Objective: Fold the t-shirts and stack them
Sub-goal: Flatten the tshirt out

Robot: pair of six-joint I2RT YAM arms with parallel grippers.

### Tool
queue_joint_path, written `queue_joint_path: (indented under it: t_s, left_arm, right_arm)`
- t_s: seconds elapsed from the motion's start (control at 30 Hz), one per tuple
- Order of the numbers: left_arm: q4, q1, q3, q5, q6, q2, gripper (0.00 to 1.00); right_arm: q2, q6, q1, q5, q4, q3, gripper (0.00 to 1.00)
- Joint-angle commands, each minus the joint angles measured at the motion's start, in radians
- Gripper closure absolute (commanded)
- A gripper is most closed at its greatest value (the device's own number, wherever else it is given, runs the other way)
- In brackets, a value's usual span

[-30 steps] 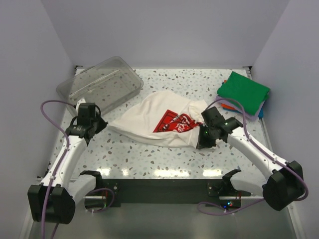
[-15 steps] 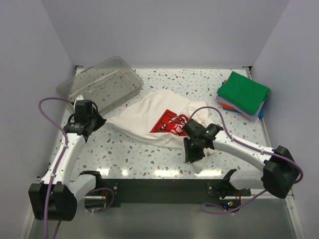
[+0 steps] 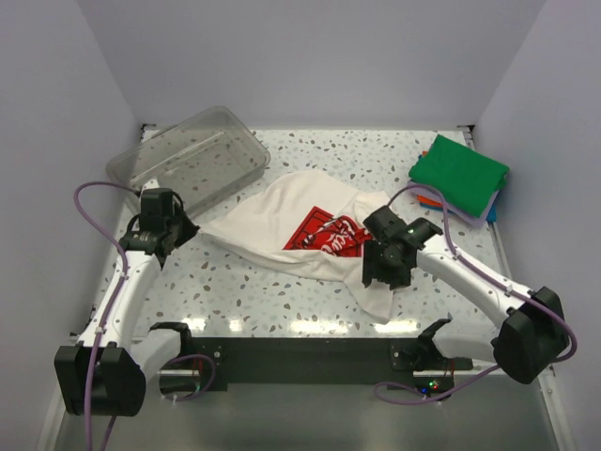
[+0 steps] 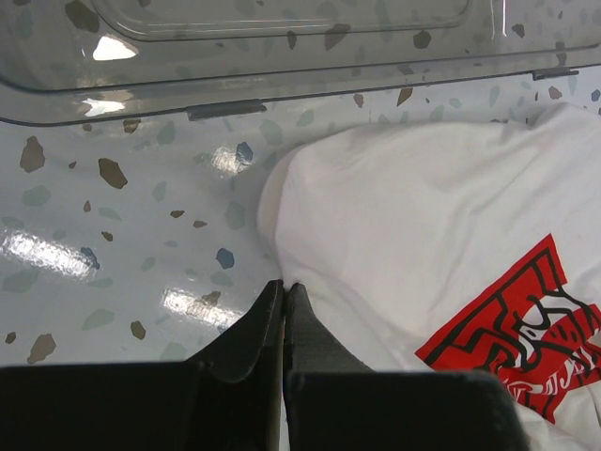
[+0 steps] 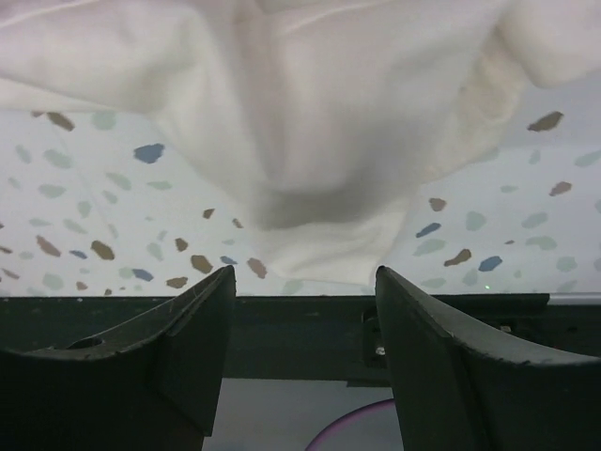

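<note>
Task status: part complete. A stack [image 3: 458, 174] of folded shirts, green on top with orange, lavender and blue edges showing beneath, lies well beyond my right fingers and off to their right, at the far corner of the table [image 3: 254, 293]. The cream shirt [image 3: 268, 216] is not yet folded. It lies crumpled and skewed between my two grippers, red print [image 3: 324, 235] face up, with one loose flap reaching toward the near table edge. Remaining work, as I judge it: spread this shirt flat, fold it, place it on the stack. Left gripper [image 4: 284, 285]: fingers [image 4: 249, 334] together, no gap visible between them. The tips sit at the shirt's left edge, with cloth just to their right and bare table to their left. The tub [image 4: 282, 56] lies ahead of them. The left wrist view does not show whether a hem is pinched between the tips, so I cannot tell whether I hold cloth there. Right gripper [image 5: 302, 274]: fingers wide apart, holding nothing. The loose flap lies just ahead of the tips, its lowest edge in line with the gap between them. It appears clear of both fingers in the right wrist view. In the top view this gripper hangs over that flap.
</note>
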Motion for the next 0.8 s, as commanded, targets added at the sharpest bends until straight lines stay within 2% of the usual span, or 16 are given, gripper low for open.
queue_joint_path:
  t_s: [0.0, 0.17, 0.37, 0.4, 0.5, 0.53, 0.57, 0.6, 0.67, 0.77]
  left_arm:
    - [0.031, 0.031, 0.024, 0.006, 0.044, -0.015, 1.00]
    - [0.047, 0.038, 0.016, 0.037, 0.055, -0.001, 1.00]
    - [0.062, 0.041, 0.008, 0.050, 0.059, -0.007, 1.00]
    - [0.065, 0.041, 0.008, 0.050, 0.061, -0.007, 1.00]
    - [0.067, 0.042, 0.016, 0.057, 0.072, 0.008, 1.00]
    - [0.068, 0.042, 0.025, 0.057, 0.075, 0.013, 1.00]
    - [0.068, 0.042, 0.031, 0.055, 0.079, 0.025, 1.00]
    - [0.068, 0.042, 0.038, 0.055, 0.082, 0.028, 1.00]
    - [0.070, 0.045, 0.059, 0.052, 0.090, 0.039, 1.00]
    - [0.071, 0.050, 0.082, 0.047, 0.107, 0.047, 1.00]
  right_arm:
    - [-0.064, -0.006, -0.048, 0.030, -0.045, -0.039, 0.36]
    - [-0.040, 0.047, -0.056, 0.003, -0.010, -0.127, 0.28]
    - [-0.015, 0.058, -0.056, -0.051, 0.150, -0.229, 0.27]
    - [0.009, 0.043, -0.054, -0.059, 0.168, -0.232, 0.30]
    - [0.060, -0.006, -0.056, -0.121, 0.237, -0.224, 0.52]
    - [0.068, -0.016, -0.056, -0.141, 0.245, -0.218, 0.79]
    - [0.071, -0.025, -0.054, -0.163, 0.241, -0.195, 0.92]
    - [0.065, -0.040, -0.056, -0.193, 0.228, -0.177, 1.00]
    - [0.045, -0.057, -0.056, -0.229, 0.160, -0.093, 1.00]
    - [0.006, -0.106, -0.050, -0.385, 0.040, 0.065, 1.00]
